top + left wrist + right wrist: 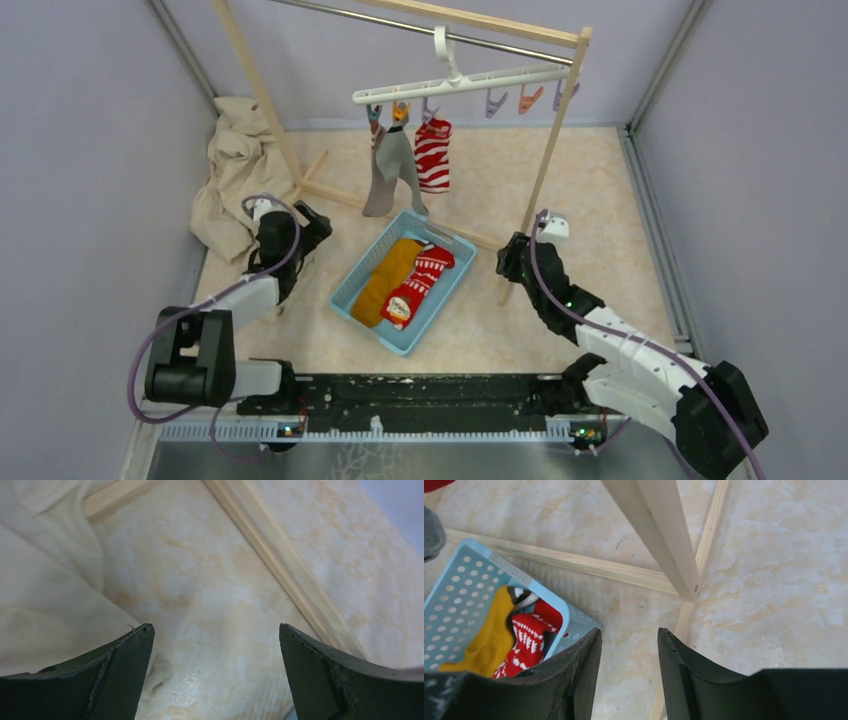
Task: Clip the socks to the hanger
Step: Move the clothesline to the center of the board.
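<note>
The mustard-yellow sock (385,279) and the red sock with white bands (418,284) lie side by side in a light blue basket (452,278) at the table's middle. Both also show in the right wrist view, yellow (484,642) and red (526,640). The white hanger (465,83) hangs by its hook on the rack's rail, a grey sock and a red-and-white striped sock clipped at its left end. My left gripper (312,222) is open and empty left of the basket, over bare table (215,630). My right gripper (508,256) is open and empty right of the basket (629,632).
A wooden-framed rack (565,95) with a metal rail stands at the back; its right post (664,535) and floor bars rise just ahead of my right gripper. A crumpled cream cloth (232,170) lies at the back left, beside my left gripper (45,595). Grey walls enclose the table.
</note>
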`<state>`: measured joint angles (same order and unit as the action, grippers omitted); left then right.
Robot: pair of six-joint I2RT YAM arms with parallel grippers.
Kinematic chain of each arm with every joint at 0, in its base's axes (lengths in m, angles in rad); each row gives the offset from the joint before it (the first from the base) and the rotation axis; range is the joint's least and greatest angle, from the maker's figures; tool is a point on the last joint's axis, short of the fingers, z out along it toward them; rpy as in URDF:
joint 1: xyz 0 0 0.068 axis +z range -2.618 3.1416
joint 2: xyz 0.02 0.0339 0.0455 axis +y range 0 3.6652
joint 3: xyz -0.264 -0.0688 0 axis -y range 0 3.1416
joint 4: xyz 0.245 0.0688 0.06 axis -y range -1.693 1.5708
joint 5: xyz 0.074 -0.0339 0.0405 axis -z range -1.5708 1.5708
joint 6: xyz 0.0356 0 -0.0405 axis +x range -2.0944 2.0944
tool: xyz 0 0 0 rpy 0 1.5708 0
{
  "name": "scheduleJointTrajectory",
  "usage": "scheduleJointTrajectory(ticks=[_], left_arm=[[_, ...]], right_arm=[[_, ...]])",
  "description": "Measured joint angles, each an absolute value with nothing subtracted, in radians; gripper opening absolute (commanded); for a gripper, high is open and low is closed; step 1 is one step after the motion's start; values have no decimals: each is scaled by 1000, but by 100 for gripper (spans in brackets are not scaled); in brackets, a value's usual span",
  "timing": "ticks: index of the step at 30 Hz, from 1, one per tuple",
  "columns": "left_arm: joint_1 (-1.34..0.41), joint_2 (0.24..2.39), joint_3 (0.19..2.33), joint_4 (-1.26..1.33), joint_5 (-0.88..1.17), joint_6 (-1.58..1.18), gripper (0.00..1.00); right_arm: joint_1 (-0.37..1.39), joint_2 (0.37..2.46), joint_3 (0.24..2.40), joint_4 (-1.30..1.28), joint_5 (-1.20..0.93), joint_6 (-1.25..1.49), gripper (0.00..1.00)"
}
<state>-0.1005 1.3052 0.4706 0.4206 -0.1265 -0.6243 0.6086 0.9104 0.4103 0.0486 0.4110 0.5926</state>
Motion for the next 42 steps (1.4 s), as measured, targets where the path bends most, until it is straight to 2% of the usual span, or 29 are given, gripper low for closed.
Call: scheduleJointTrajectory(ticks=[4, 10, 18, 23, 29, 34, 39, 42], left_arm=[[-100, 1332, 532, 297, -253, -669, 100], [-100, 1346, 560, 229, -317, -690, 100], [-100, 1340, 558, 218, -358, -701, 100], [-100, 1361, 558, 216, -355, -701, 100], [-100, 1374, 558, 216, -336, -699, 100], [-100, 1381, 558, 216, -312, -699, 100], [-100, 1381, 559, 216, -295, -699, 100], [-100, 1381, 558, 216, -286, -699, 96]], right_arm=[[601, 916, 435, -3, 442, 600, 49], [599, 991, 437, -52, 472, 662, 51], [616, 1112, 400, -40, 448, 732, 43], [622, 1158, 400, -15, 445, 764, 27], [602, 1188, 399, 5, 448, 775, 15], [534, 1215, 400, 60, 404, 769, 11], [432, 1240, 400, 116, 333, 761, 11], [381, 1260, 408, 136, 307, 751, 12]])
